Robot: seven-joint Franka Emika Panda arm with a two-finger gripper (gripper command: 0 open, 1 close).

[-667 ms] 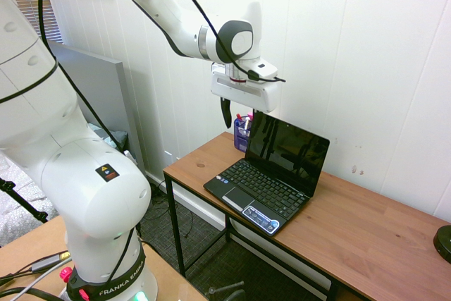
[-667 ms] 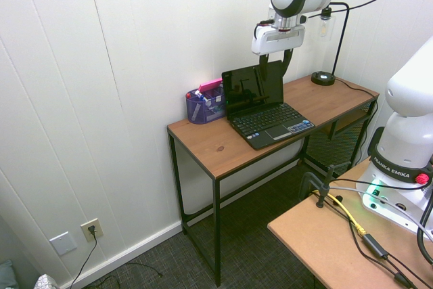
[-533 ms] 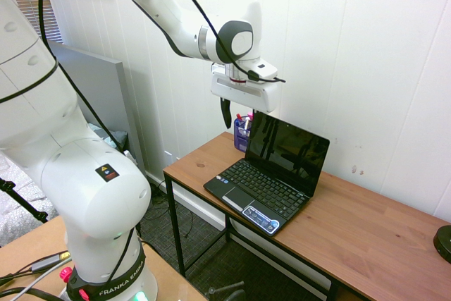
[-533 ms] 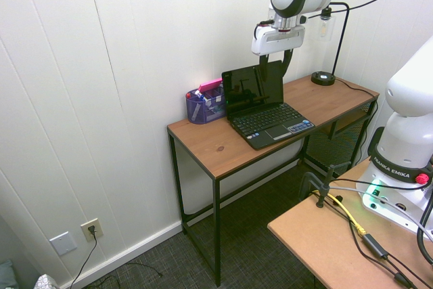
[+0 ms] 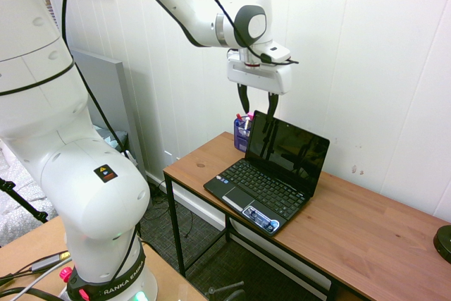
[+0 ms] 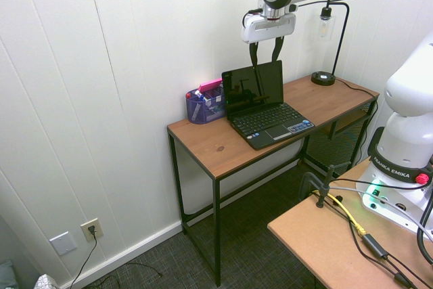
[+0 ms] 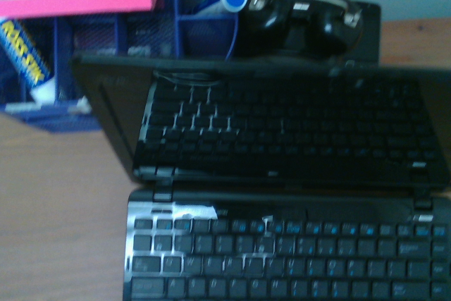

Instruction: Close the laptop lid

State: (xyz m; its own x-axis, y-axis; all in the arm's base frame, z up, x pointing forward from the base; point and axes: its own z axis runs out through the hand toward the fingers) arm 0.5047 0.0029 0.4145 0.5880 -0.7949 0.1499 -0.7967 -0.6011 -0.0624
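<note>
Laptop (image 5: 262,188) sits near the front edge of the wooden desk (image 5: 366,237), keyboard facing out, blue-stickered palmrest closest to the edge. Laptop lid (image 5: 287,149) is up, tilted a bit past vertical toward the wall, screen dark. Behind it: blue mesh pen holder (image 6: 205,105) with a pink pad on top, then white panelled wall. The wrist view also shows a dark rounded object behind the lid; can't tell what it is.

Gripper (image 5: 258,103) hangs above the lid's top edge at the pen-holder end, pointing straight down. Fingers spread wide, nothing between them. One fingertip (image 5: 270,113) sits very near the lid's top corner in the first exterior view; I can't tell whether it touches.

Step in hand, my read: lining up to push, lid not yet moved. To do it well:
- get the fingers just behind the top edge, nearer mid-width than the corner, so the lid doesn't twist
- push forward and down along the hinge arc, not straight down
- go slow; the small laptop could slide on the desk
</note>
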